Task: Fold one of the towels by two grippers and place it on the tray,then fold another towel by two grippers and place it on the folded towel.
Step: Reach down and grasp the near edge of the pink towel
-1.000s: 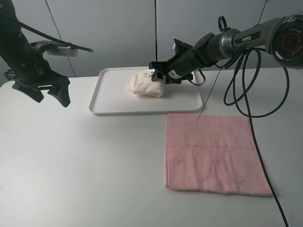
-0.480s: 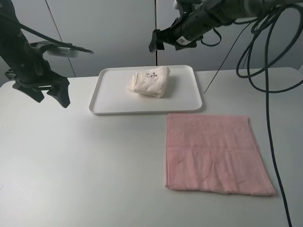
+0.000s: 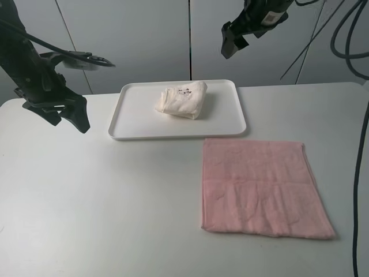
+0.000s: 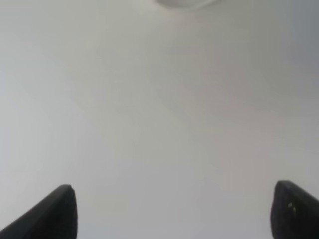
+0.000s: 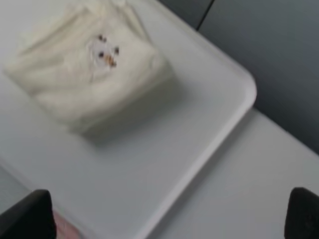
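Observation:
The cream towel lies folded into a small bundle on the white tray at the back of the table. In the right wrist view the cream towel rests on the tray with nothing touching it. The pink towel lies spread flat on the table in front of the tray, to the right. My right gripper hangs open high above the tray's right end, and it also shows open in its own wrist view. My left gripper hovers open and empty left of the tray, over bare table.
The white table runs wide to the left and front of the pink towel. Black cables hang down along the right side. A grey panelled wall stands behind the table.
My right gripper has opened, let go of the cream towel and risen up and to the right, away from the tray. The left arm has barely shifted.

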`<state>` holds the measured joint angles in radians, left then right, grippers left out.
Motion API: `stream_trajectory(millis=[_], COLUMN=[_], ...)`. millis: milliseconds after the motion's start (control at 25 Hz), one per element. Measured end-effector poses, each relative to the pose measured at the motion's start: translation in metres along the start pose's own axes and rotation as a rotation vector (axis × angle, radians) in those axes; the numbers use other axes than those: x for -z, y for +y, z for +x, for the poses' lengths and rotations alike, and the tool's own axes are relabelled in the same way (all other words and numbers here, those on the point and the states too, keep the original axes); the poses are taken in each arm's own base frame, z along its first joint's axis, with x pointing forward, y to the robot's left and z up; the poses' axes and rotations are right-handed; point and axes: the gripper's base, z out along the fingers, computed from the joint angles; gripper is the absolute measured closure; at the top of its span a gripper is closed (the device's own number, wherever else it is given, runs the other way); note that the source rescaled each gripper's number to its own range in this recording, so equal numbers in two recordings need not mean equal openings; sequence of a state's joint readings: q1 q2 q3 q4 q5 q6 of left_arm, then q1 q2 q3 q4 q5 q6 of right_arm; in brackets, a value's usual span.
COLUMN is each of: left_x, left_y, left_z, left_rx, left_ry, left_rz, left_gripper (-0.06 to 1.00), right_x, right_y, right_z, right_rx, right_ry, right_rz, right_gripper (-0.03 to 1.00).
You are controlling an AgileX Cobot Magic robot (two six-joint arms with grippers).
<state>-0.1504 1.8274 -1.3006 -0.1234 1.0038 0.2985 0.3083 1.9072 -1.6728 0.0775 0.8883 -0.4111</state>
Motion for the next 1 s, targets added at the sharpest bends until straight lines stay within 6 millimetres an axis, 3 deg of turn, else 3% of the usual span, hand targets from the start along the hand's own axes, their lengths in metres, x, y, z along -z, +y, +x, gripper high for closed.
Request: stream_trajectory(millis=[160,280,360,480,760,1000], left_x=[0.0,0.0,-0.001,-0.005,-0.023,-0.028], left_y=[-0.004,-0.01,-0.021,-0.056,-0.138,-0.182], left_z=[-0.001,-0.003,-0.005,-0.009,-0.01,-0.005], left_rx=[-0.014,-0.055,-0.122,-0.262,-0.568,-0.721], left_ry=[-0.016,-0.024,-0.023,-0.025,-0.025,-0.068], left_rz=[0.049,0.072,0.083,0.1,0.073,0.06], left_gripper=[-0.05,-0.05,-0.05,-0.05,-0.05,-0.05], right_x=[0.008,0.02,0.029,0.039,0.047,0.051], right_y=[-0.001,0.013,0.023,0.033,0.044,0.053], right_z=[0.044,0.081,0.101,0.124,0.149,0.165], right_rx=[-0.069,-0.075,-0.076,-0.079,0.075,0.221], right_ry=[0.058,0.056,0.045,0.062,0.227,0.38], right_rz=[0.023,0.033,0.039,0.033,-0.042,-0.18], right_gripper=[-0.03,-0.03,-0.03,-0.03,-0.03,-0.03])
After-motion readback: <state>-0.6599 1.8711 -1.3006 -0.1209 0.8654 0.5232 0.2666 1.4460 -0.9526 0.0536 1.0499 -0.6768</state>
